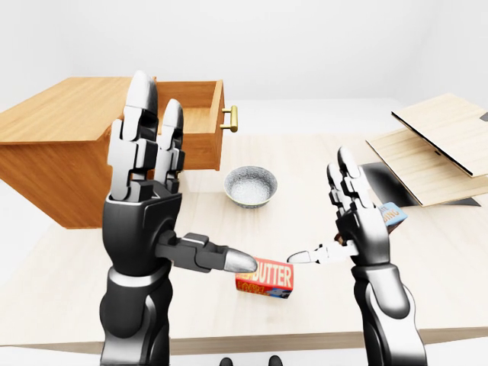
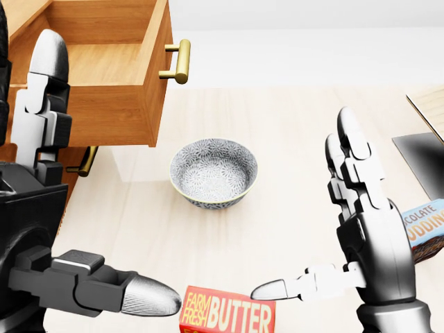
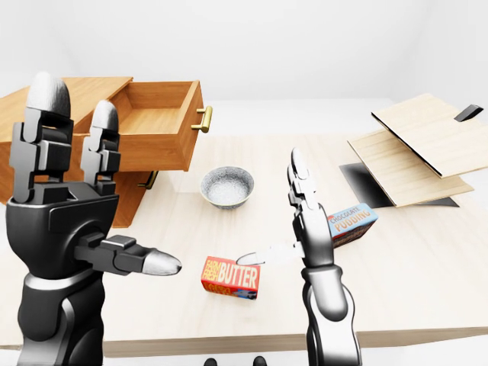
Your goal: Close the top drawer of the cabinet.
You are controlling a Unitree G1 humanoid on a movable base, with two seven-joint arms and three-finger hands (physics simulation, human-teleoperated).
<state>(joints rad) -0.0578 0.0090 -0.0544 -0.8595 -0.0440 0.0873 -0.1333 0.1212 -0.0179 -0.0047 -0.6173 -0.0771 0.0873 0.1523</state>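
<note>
Top drawer (image 3: pixel 156 126) pulled fully out at the cabinet (image 1: pixel 57 152), upper left of the eye views. Both hands empty, fingers spread — left hand (image 1: pixel 145 179), right hand (image 3: pixel 309 217). Push flat on the drawer front by the brass handle (image 2: pixel 179 60) — clear of the bowl (image 2: pixel 214 171).

Bowl (image 2: pixel 214 172) right of drawer (image 2: pixel 97 73) (butter box (image 2: pixel 227 310) perhaps lower).

Bowl (image 2: pixel 214 172), butter box (image 3: pixel 230 277), pudding box (image 3: pixel 352 222)
</note>
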